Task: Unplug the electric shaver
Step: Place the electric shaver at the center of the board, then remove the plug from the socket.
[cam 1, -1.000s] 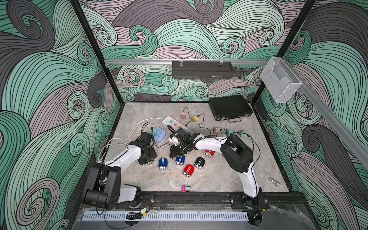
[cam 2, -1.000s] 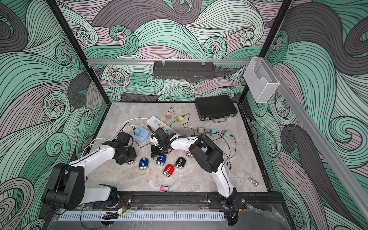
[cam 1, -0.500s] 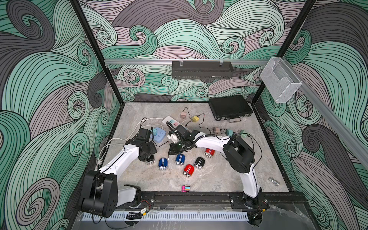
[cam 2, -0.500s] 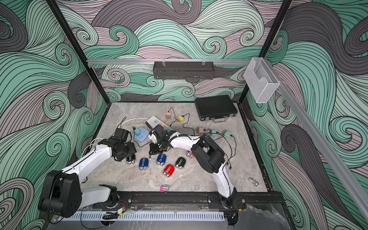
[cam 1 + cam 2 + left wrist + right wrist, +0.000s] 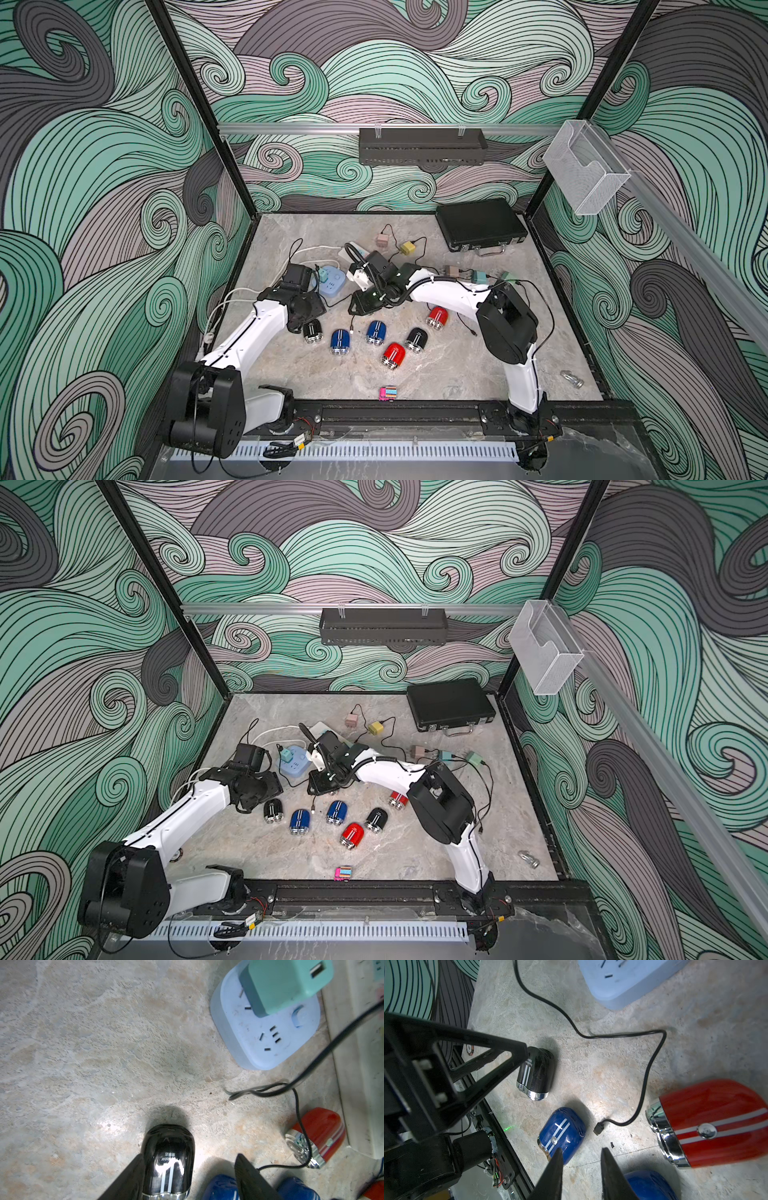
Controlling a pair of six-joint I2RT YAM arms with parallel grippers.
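Setting: a booth with walls printed in swirling teal, grey and mauve waves. The table [image 5: 457, 374] is matte with a marbled grey-beige stone look.
Left tool: the left gripper [image 5: 190, 1157] has black wedge-shaped fingers standing apart on either side of the black electric shaver [image 5: 168, 1159]. One finger lies against its side and the other stands clear, so it is not clamped.
Right tool: the right gripper [image 5: 581, 1151] has two pointed black fingers parted, with bare table between them. It holds nothing.
Shaver place: left of centre on the table, first in a loose row of shavers.
Shaver direction: its long axis runs front to back. The chrome head faces the front rail and the rounded, vented tail faces the back wall.
Shaver look: a short, glossy black shell with two white stripes and a chrome band.
Cable: a thin black charging cable [image 5: 652, 1059] snakes over the stone. Its small plug [image 5: 598, 1128] lies loose, touching no shaver, between a blue shaver [image 5: 562, 1134] and a red shaver [image 5: 716, 1124].
Socket block: pale blue rounded plastic [image 5: 268, 1043] with a teal cube charger [image 5: 284, 985] plugged in. It lies beyond the shaver's tail.
Left arm: white links reach diagonally from the front-left base, with the wrist tipped down.
Right arm: the elbow is raised at front right, the forearm stretches across to the centre, and the wrist is turned down.
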